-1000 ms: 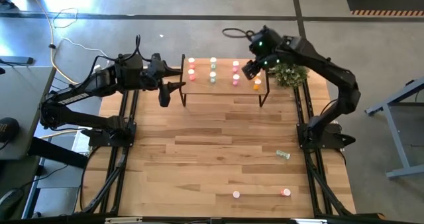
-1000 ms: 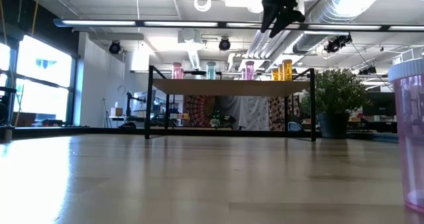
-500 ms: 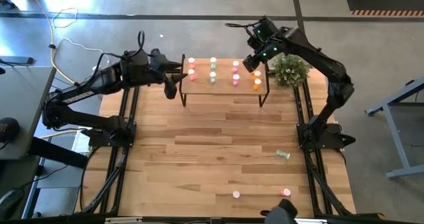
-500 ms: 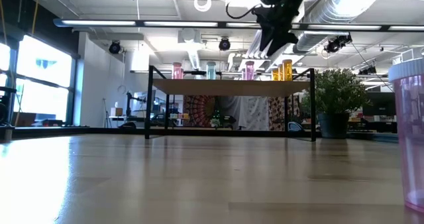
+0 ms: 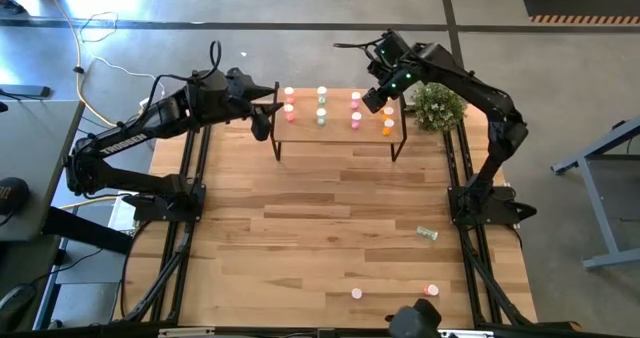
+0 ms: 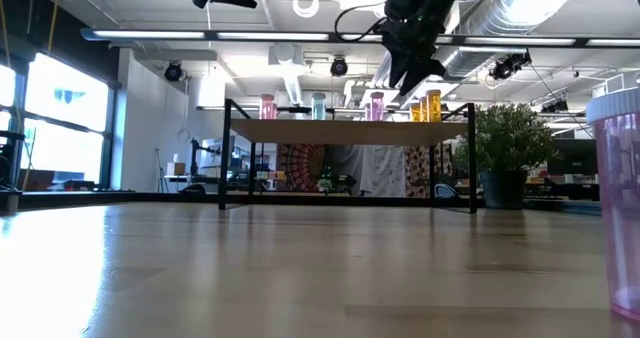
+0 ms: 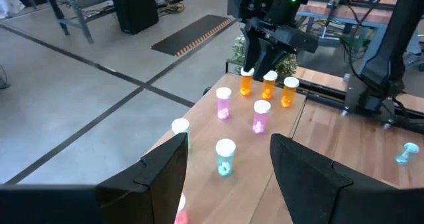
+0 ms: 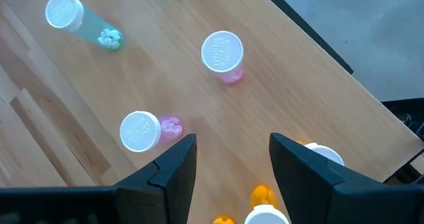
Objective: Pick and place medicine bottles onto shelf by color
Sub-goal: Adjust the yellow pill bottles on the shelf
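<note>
- Plank tabletop [image 5: 330,228] is seen from above, on a grey floor; an open room with ceiling ducts is shown behind it in the low view.
- The shelf [image 5: 340,130] is set at the far edge of the table, beside a potted plant [image 5: 437,105].
- Medicine bottles [image 5: 321,106] are stood upright on the shelf in colour columns: red, green, pink, orange.
- A green bottle [image 5: 428,234] is found lying near the right arm's base; a pink bottle [image 5: 356,294] and a red bottle [image 5: 431,290] are stood near the front edge.
- The right gripper [image 5: 371,100] is held above the shelf's right end, over the orange and pink columns; its fingers are parted and nothing is grasped.
- The left gripper [image 5: 262,123] is poised just off the shelf's left end, fingers parted, nothing grasped.
</note>
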